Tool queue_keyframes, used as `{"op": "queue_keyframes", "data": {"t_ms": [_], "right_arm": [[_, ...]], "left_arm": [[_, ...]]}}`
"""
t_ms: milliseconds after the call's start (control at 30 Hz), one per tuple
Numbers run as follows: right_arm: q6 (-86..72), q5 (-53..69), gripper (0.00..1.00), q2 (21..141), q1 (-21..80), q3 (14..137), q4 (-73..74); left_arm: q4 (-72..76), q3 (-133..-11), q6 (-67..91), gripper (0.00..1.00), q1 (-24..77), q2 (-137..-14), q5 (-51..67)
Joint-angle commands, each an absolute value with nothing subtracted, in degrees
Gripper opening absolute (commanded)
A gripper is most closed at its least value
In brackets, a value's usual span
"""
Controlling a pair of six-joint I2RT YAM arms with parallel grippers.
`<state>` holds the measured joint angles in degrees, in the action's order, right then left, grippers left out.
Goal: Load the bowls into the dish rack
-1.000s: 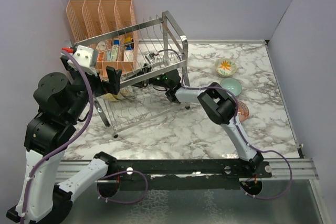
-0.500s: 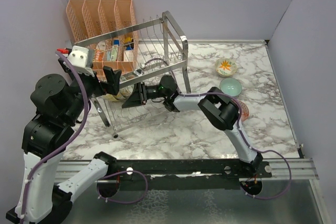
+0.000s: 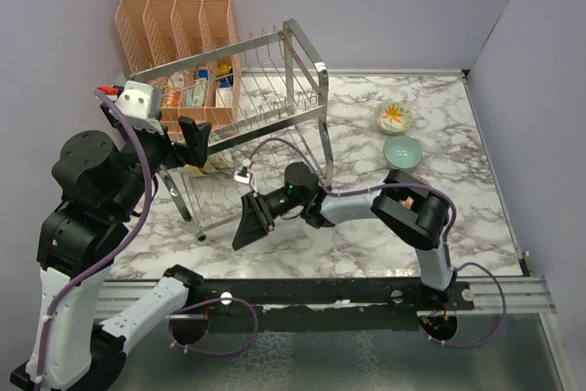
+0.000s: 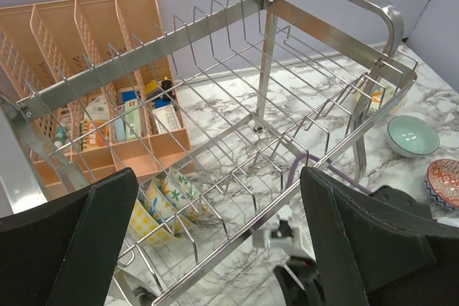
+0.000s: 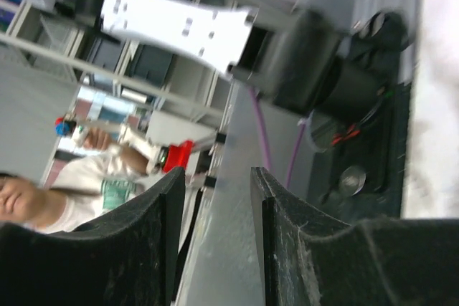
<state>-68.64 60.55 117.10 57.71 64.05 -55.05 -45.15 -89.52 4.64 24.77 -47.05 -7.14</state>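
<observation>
Left fingers [image 4: 86,249] are being held wide apart and empty just beside the left end of the dish rack [image 4: 143,55]. Right fingers [image 5: 136,249] are being held partly apart, nothing between them, low over the surface [image 3: 366,254] near the rack and pointing away from the bowls. Another pick is judged next. Three bowls [image 4: 168,202] are sitting in the lower tier. An orange-flower bowl [image 3: 394,117], a teal bowl [image 3: 403,150] and a red-patterned bowl [image 4: 445,180] are lying on the right. Bottles and boxes are standing in the peach organizer [image 3: 174,20].
</observation>
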Motion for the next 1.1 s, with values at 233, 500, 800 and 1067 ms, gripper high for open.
{"op": "queue_keyframes", "data": {"t_ms": [233,500,800,1067], "right_arm": [[-57.08,61.86,0.41,98.81,62.56,39.41,-42.32],[-40.90,33.41,0.45,66.08,62.61,36.37,9.20],[-47.25,-6.08,0.63,49.19,62.49,42.29,40.16],[-48.06,-26.15,0.82,56.56,59.24,52.72,50.94]], "left_arm": [[-43.76,-88.81,5.90,0.99,24.97,-46.00,-9.29],[-41.78,-86.17,6.75,0.99,24.96,-45.53,-8.86],[-39.51,-84.30,6.69,0.99,24.96,-45.69,-6.94],[-41.12,-84.73,5.38,0.99,25.03,-45.00,-6.76]]}}
